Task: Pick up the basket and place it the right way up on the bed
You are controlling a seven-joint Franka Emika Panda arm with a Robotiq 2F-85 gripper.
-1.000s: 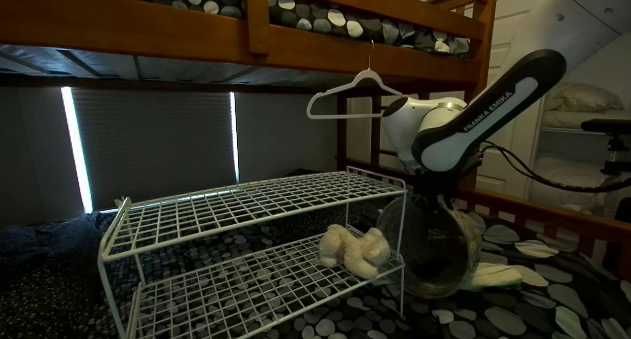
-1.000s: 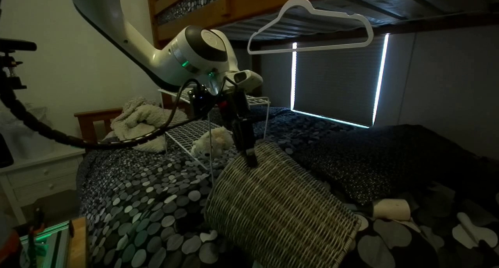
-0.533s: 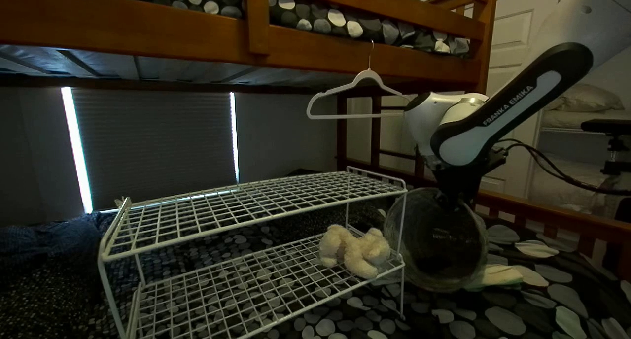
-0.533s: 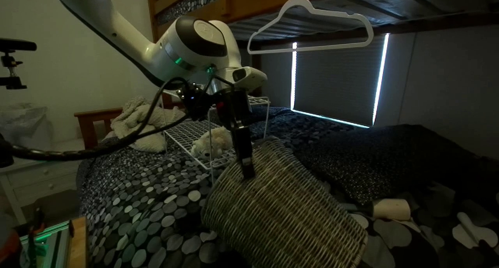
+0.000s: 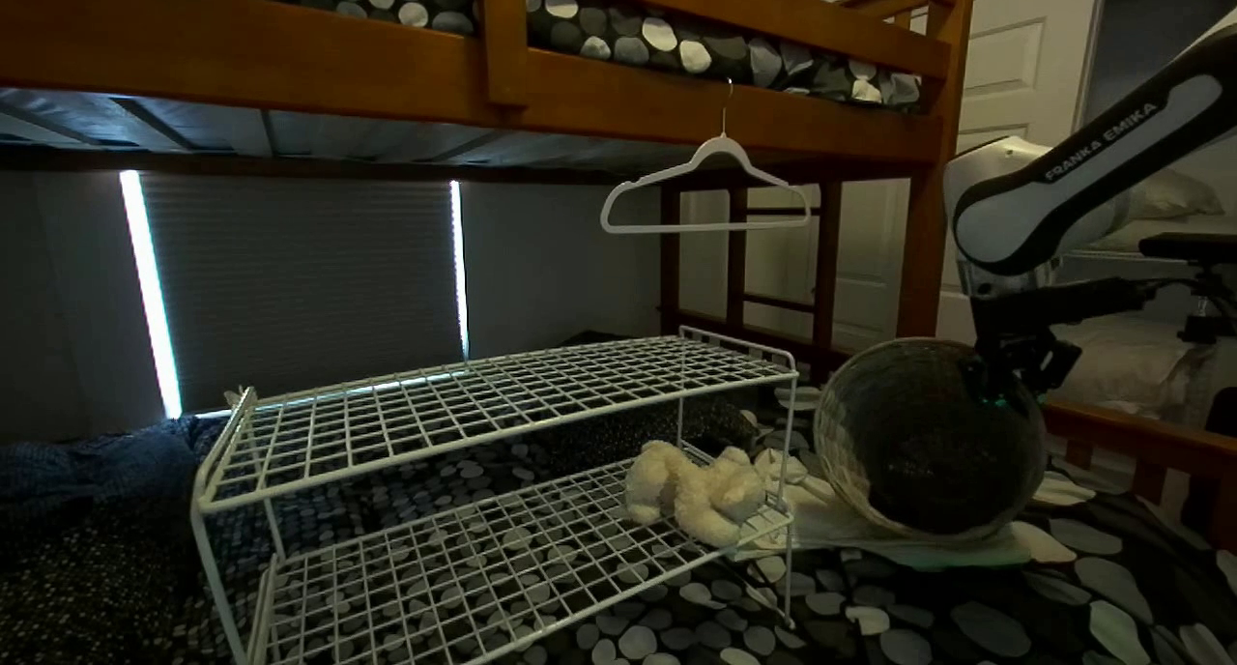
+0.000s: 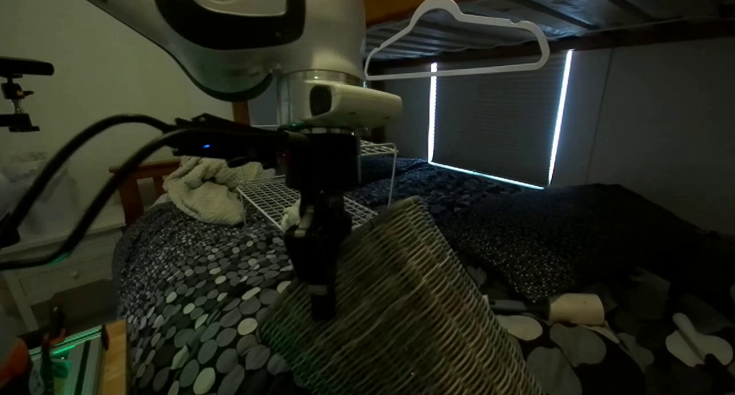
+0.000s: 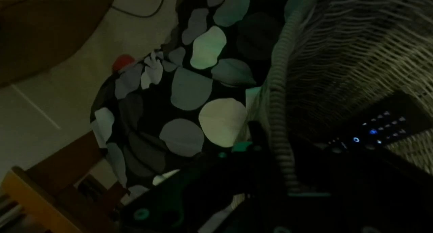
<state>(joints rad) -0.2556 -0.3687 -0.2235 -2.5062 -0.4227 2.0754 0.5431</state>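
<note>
- Over the bunk bed [image 5: 1121, 588], the wicker basket [image 5: 923, 443] leaned, mouth sideways (touching it? couldn't tell!).
- The gripper [image 7: 280, 145] pinched its rim, jaws either side!
- Nearby stood the white two-tier wire rack [image 5: 498, 440].

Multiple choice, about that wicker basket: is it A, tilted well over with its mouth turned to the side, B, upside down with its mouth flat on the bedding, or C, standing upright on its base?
A: in an exterior view the basket shows its open mouth nearly face-on, as a round opening, while the gripper holds it at the rim.
</note>
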